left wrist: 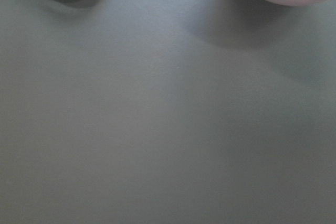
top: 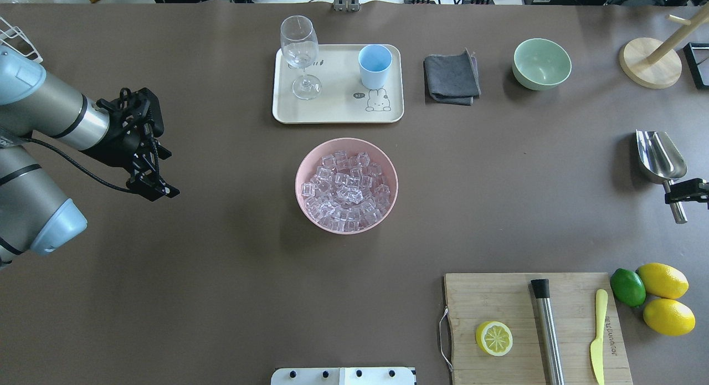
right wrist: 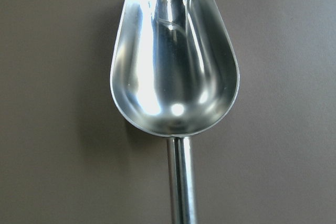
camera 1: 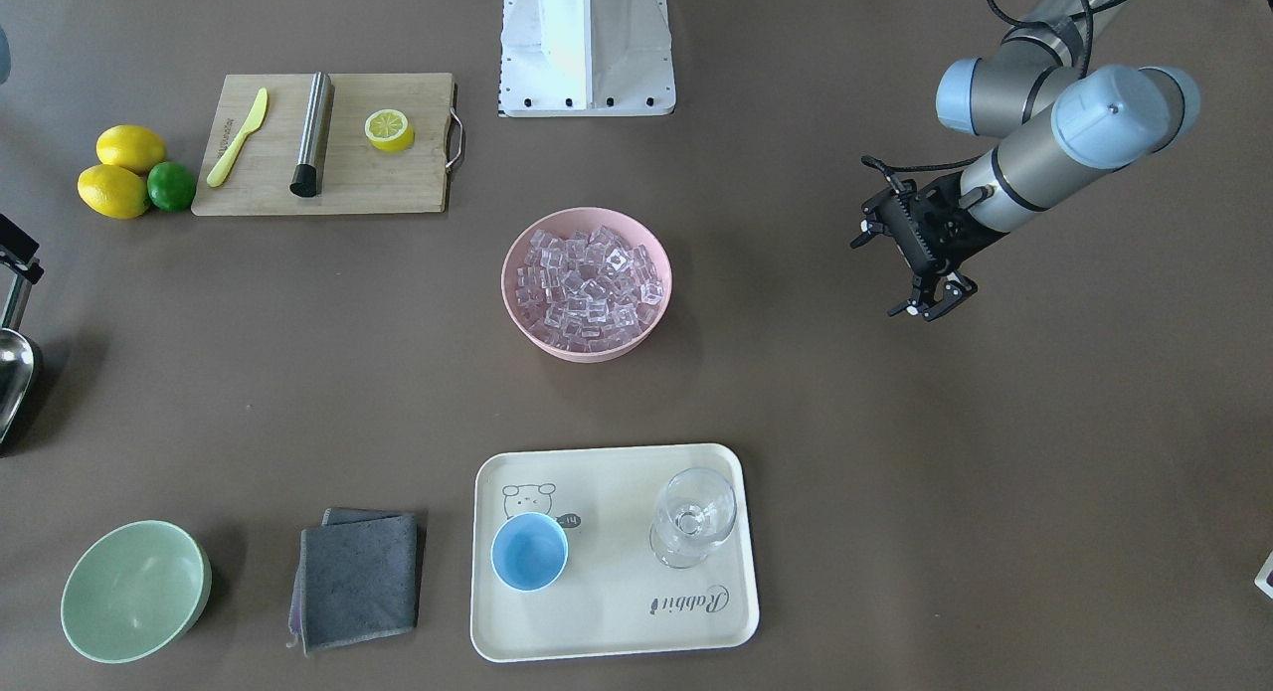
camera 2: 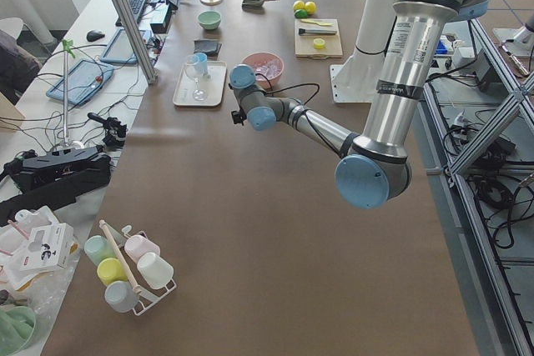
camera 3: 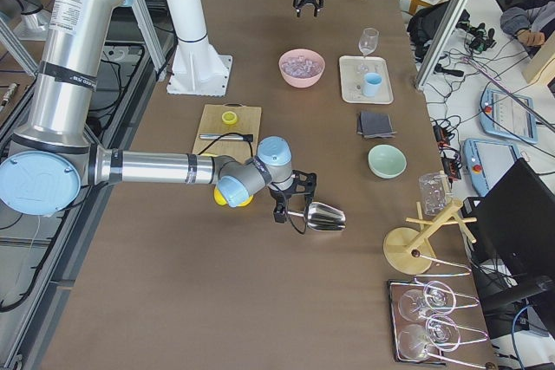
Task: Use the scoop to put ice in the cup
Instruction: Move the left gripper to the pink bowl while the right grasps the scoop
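The ice (top: 346,188) is a heap of clear cubes in a pink bowl (top: 302,174) at the table's middle. The light-blue cup (top: 375,66) stands empty on a cream tray (top: 332,111) beyond the bowl. My right gripper (top: 684,191) is shut on the handle of the silver scoop (top: 659,158) at the table's right edge, far from the bowl. The scoop (right wrist: 173,66) is empty and held level a little above the table. My left gripper (top: 155,177) is open and empty, hovering left of the bowl.
A clear stemmed glass (top: 300,52) shares the tray. A grey cloth (top: 451,77) and a pale green bowl (top: 541,63) lie right of it. A cutting board (top: 498,302) with a lemon half, steel cylinder and yellow knife is front right, beside lemons and a lime.
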{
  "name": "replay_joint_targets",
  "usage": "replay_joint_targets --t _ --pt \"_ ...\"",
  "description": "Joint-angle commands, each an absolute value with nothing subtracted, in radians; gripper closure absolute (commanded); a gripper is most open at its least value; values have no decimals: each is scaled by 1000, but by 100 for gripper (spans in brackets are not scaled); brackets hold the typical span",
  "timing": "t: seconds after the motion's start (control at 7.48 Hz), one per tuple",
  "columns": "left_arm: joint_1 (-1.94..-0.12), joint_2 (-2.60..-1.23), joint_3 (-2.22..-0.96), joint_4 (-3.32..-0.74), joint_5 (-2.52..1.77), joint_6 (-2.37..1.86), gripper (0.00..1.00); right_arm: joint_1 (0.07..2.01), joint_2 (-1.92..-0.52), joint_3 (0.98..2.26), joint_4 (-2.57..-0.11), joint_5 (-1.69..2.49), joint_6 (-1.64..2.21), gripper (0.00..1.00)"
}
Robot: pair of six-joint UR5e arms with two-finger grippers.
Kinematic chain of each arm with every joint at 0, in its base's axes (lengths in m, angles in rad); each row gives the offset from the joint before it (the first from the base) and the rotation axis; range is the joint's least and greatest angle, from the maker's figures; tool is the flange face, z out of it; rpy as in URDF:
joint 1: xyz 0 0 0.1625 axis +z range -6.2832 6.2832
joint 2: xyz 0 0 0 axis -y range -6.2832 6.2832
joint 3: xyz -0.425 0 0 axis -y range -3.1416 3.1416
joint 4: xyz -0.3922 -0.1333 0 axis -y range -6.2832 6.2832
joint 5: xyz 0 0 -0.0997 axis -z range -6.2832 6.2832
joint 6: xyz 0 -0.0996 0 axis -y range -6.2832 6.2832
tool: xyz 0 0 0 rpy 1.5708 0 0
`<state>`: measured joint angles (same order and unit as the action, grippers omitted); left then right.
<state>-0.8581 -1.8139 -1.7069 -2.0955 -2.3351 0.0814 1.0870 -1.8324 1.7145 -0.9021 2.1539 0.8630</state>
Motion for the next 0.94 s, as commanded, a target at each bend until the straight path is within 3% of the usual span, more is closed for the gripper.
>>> replay_joint_targets --t 0.0,0.53,0.8 --pt "-799 -1818 -1700 -2199 -2283 83 1 1063 -1836 1707 -902 2151 861 13" --pt "-730 -1919 -1635 -2255 -2202 173 1 1037 -1825 1690 -900 2120 859 17" --pt "-642 -1922 -1634 -2351 -2088 173 1 1032 -1825 1692 -900 2126 859 27"
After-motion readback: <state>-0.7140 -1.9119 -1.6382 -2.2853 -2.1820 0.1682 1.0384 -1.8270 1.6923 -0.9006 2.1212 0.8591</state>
